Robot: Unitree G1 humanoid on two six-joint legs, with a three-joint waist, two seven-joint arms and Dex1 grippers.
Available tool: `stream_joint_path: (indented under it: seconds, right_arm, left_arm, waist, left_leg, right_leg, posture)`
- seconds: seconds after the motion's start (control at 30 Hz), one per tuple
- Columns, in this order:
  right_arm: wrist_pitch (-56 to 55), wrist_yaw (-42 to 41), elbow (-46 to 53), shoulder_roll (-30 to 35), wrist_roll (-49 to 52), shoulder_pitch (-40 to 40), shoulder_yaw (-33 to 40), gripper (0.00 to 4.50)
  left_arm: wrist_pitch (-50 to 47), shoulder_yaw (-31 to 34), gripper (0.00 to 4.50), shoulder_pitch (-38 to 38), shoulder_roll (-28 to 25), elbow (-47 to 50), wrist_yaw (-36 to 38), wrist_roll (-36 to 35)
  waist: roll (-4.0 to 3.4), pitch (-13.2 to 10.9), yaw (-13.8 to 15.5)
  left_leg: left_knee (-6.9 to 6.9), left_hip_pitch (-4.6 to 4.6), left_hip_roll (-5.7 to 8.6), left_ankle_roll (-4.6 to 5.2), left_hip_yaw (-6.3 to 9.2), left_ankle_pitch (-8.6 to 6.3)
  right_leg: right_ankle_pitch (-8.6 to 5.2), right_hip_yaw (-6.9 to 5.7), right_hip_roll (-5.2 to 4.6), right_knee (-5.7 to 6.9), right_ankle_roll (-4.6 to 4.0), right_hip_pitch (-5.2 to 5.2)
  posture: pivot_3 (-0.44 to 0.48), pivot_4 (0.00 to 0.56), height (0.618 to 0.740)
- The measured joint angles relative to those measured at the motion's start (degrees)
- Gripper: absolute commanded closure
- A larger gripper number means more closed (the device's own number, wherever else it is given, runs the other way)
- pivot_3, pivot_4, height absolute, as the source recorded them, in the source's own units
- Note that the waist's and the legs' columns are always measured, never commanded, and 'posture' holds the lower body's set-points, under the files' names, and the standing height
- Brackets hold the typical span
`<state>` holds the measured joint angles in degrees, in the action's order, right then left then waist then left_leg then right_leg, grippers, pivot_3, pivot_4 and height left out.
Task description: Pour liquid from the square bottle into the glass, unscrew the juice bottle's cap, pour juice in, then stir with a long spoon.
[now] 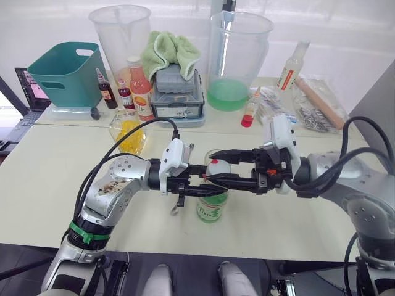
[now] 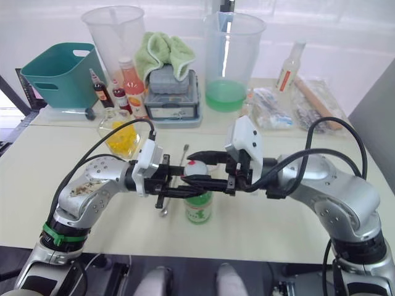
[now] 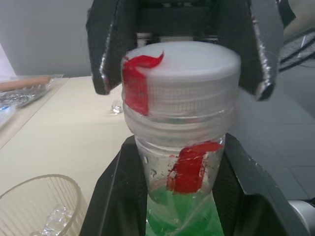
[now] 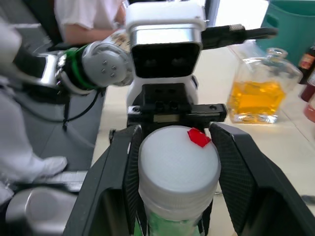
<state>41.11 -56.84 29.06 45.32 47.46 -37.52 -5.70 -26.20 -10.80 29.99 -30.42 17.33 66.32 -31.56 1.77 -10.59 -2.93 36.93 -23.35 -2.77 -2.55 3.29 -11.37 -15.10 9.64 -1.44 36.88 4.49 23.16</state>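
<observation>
At the far left of the surface [image 1: 49, 160] stands a teal bin [image 1: 62, 71], with two small dark red bottles [image 1: 108, 89] just beside it and a tall orange-pink bottle [image 1: 141, 86] next to them. Behind these rises a large clear pitcher [image 1: 120, 37]. In front of the orange-pink bottle sits the square bottle [image 1: 128, 132], upright, with yellow liquid inside, apart from both arms. The left gripper [image 1: 185, 185] reaches in from the left at mid-surface; its jaws are closed on the neck of the juice bottle [image 1: 212, 206], just under the cap, as the left wrist view shows. A thin metal spoon [image 2: 174, 182] lies on the surface behind the left gripper, its small bowl towards the robot. The juice bottle stands upright on the surface at the near centre, between the two grippers, green liquid and green-and-white label visible below the grippers. The cap [image 4: 179, 167], white with a red mark on top, sits on the bottle's mouth. A ribbed glass [image 3: 39, 206] stands just beside the bottle, behind it in the head views. Further back at centre, a green towel [image 1: 170, 52] lies on a grey box [image 1: 178, 92], and a second large pitcher [image 1: 237, 58] holds green liquid. The right gripper [image 1: 225, 166] reaches in from the right; its jaws flank the cap on both sides, touching or very nearly so, and a firm grip cannot be confirmed. At the far right lie a slim clear bottle [image 1: 292, 65] and plastic bags [image 1: 311, 105].
</observation>
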Motion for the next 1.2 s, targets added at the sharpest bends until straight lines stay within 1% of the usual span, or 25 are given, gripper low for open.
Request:
stream_joint_path:
  seconds: [0.1,0.2,0.27,0.33,0.4,0.43,0.57,0.6,0.7,0.8,0.9,1.0,1.1,1.2]
  right_arm:
    - [-6.33,-10.58,-6.67,-0.24,-3.77,-3.72,-3.33,2.80]
    - [-11.99,-24.00,-16.31,-1.20,-7.77,-11.93,-8.56,2.80]
    - [-14.05,-29.64,-20.99,-2.60,-9.46,-15.50,-10.65,2.80]
    - [-15.35,-32.19,-24.02,-3.61,-10.36,-17.61,-12.01,2.80]
    - [-16.04,-32.78,-25.32,-3.61,-10.43,-18.74,-13.03,1.78]
    - [-16.24,-32.88,-25.63,-3.48,-11.00,-18.99,-13.24,1.42]
    - [-15.72,-32.92,-28.19,-3.03,-12.23,-19.19,-13.17,0.08]
    - [-15.26,-32.86,-28.22,-3.08,-12.30,-19.17,-12.83,0.03]
    - [-11.92,-31.59,-27.20,-2.80,-11.55,-18.77,-10.04,0.03]
    - [-6.59,-27.25,-21.73,-1.03,-8.36,-15.07,-4.74,0.03]
    - [-1.06,-20.19,-13.62,0.83,-4.05,-8.87,1.87,0.03]
    - [4.60,-11.99,-4.89,1.29,0.88,-2.66,6.65,0.03]
    - [8.85,-2.90,1.64,-0.09,4.83,1.73,9.26,0.03]
    - [10.62,4.48,5.80,-1.46,5.64,4.70,9.40,0.03]
  left_arm:
    - [0.08,-0.16,3.22,-0.35,-0.35,1.04,-0.15,0.09]
    - [0.07,-0.35,3.22,-0.93,-1.00,2.92,-0.83,0.47]
    - [0.07,-0.44,3.22,-1.03,-1.26,3.37,-1.10,0.57]
    - [0.09,-0.35,3.22,-1.03,-1.50,3.33,-1.33,0.54]
    - [0.09,-0.33,3.22,-1.03,-1.54,3.18,-1.56,0.51]
    - [0.09,-0.27,3.22,-1.07,-1.64,3.16,-1.47,0.37]
    - [0.24,-0.16,3.22,-1.11,-1.94,3.11,-1.26,0.14]
    - [0.32,-0.19,3.22,-1.05,-1.93,3.01,-1.15,0.14]
    - [1.03,-0.51,3.22,-0.82,-1.67,2.29,-0.82,0.15]
    - [1.36,-0.88,3.22,-0.48,-1.05,1.60,-0.51,0.14]
    - [1.80,-1.37,3.22,-0.08,-0.59,0.52,-0.17,0.14]
    - [2.20,-1.68,3.22,0.48,-0.33,-0.56,0.32,0.16]
    - [2.36,-1.91,3.22,0.90,0.08,-1.49,0.81,0.21]
    - [2.47,-2.16,3.22,1.27,0.62,-2.26,1.40,0.26]
  waist:
    - [0.00,0.00,-0.22]
    - [0.00,0.00,-0.84]
    - [0.00,0.00,-0.98]
    - [0.00,0.00,-0.96]
    - [0.00,0.00,-0.95]
    - [0.00,0.00,-0.95]
    - [0.00,0.00,-1.02]
    - [0.00,0.00,-1.02]
    - [0.00,0.00,-1.00]
    - [0.00,0.00,-0.46]
    - [0.00,0.00,-0.10]
    - [0.00,0.00,0.05]
    - [0.00,0.00,0.11]
    - [0.00,0.00,0.29]
  left_leg:
    - [-0.02,0.00,-0.01,0.00,0.01,0.00]
    - [-0.02,0.02,-0.01,0.00,0.00,0.00]
    - [-0.04,0.02,-0.02,0.00,0.05,0.00]
    - [-0.04,0.00,-0.02,0.00,0.05,0.00]
    - [-0.04,-0.01,-0.02,0.00,0.05,0.00]
    - [-0.04,-0.01,-0.02,0.00,0.05,0.00]
    - [-0.04,0.00,-0.02,0.00,0.04,0.00]
    - [-0.04,0.00,-0.02,0.00,0.04,0.00]
    - [-0.04,-0.01,-0.02,0.00,0.05,0.00]
    - [-0.03,-0.05,0.00,0.00,0.07,0.00]
    - [-0.03,-0.06,0.01,0.00,0.06,0.00]
    - [-0.03,-0.02,0.01,0.00,0.06,0.00]
    - [0.01,0.00,0.01,-0.01,0.04,0.00]
    - [0.03,-0.03,0.02,-0.01,0.04,0.00]
  right_leg:
    - [0.00,0.00,0.01,0.01,0.00,-0.01]
    - [0.00,0.00,0.00,0.02,0.00,-0.03]
    - [0.00,-0.02,0.03,0.06,-0.01,-0.02]
    - [0.00,-0.02,0.02,0.06,-0.01,0.00]
    - [0.00,-0.02,0.01,0.05,-0.01,-0.01]
    - [0.00,-0.02,0.01,0.05,-0.01,0.00]
    - [0.00,-0.02,0.02,0.10,-0.02,0.02]
    - [0.00,-0.02,0.02,0.12,-0.02,0.03]
    - [0.00,-0.02,0.02,0.12,-0.03,0.03]
    - [0.00,-0.03,0.01,0.10,-0.02,0.02]
    - [0.00,-0.03,0.00,0.09,-0.02,0.04]
    - [0.00,-0.02,0.01,0.11,-0.01,0.03]
    - [0.00,0.00,0.01,0.12,-0.01,0.00]
    - [0.00,0.00,0.00,0.10,-0.01,0.01]
  posture:
    - [0.000,0.150,0.728]
    - [0.000,0.150,0.728]
    - [0.000,0.150,0.728]
    - [0.000,0.150,0.728]
    - [0.000,0.150,0.728]
    - [0.000,0.150,0.728]
    - [0.000,0.150,0.728]
    - [0.000,0.150,0.728]
    - [0.000,0.150,0.728]
    - [0.000,0.150,0.728]
    - [0.000,0.150,0.728]
    - [0.000,0.150,0.728]
    - [0.000,0.150,0.728]
    - [0.000,0.150,0.728]
